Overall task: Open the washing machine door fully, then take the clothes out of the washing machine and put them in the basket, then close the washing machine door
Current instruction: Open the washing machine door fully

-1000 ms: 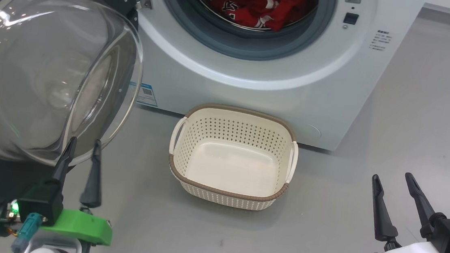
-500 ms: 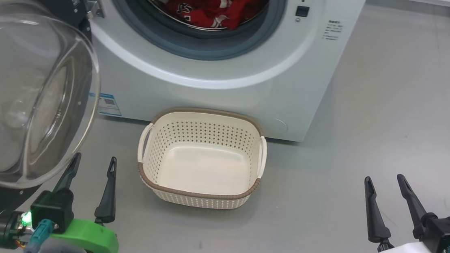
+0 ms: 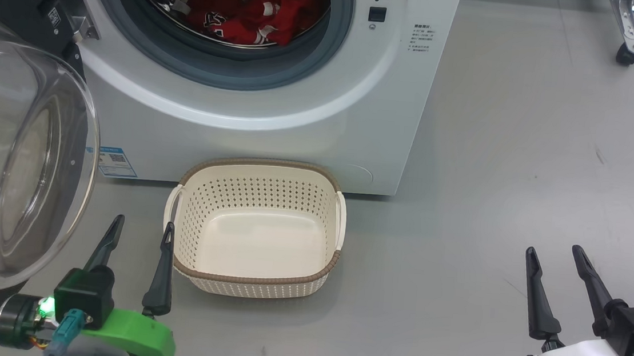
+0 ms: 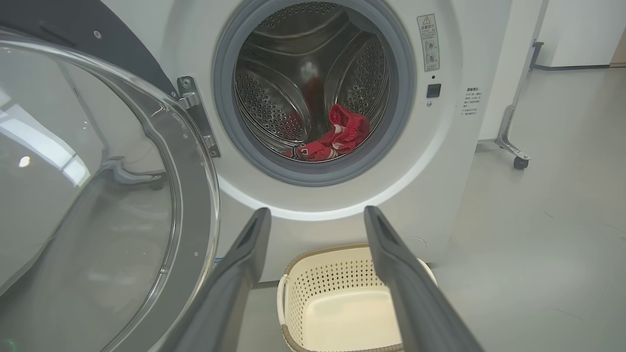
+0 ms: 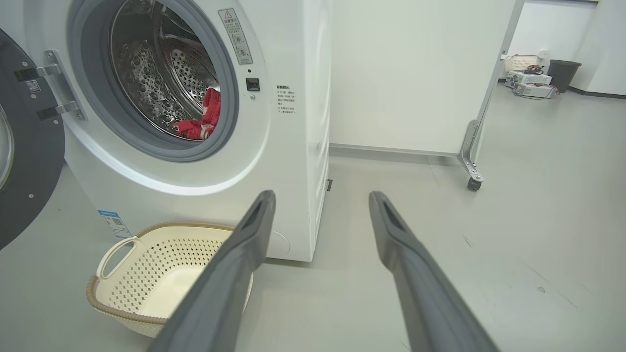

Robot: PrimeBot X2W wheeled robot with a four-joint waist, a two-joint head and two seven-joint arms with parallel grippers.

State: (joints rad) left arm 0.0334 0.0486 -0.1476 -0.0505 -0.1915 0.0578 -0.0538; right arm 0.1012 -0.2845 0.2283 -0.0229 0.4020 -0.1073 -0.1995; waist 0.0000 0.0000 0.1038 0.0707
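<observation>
The white washing machine (image 3: 277, 106) stands with its drum exposed. Its door (image 3: 14, 163), a glass bowl in a black rim, hangs swung out to the left. Red clothes (image 3: 251, 14) lie in the steel drum, and also appear as the clothes (image 4: 337, 139) in the left wrist view. The empty cream basket (image 3: 250, 280) sits on the floor in front of the machine. My left gripper (image 3: 144, 222) is open, low between the door and the basket, holding nothing. At the lower right, over bare floor, my right gripper (image 3: 553, 250) is open and empty.
A wheeled leg (image 3: 628, 33) of a white partition stands right of the machine. In the right wrist view a dark bin (image 5: 562, 73) and boxes sit far off by the wall. Grey floor (image 3: 525, 162) stretches to the right.
The left gripper's fingers have spread wider and come away from the door's rim. The whole head picture has shifted left, so the camera moved. The right gripper looks unchanged.
</observation>
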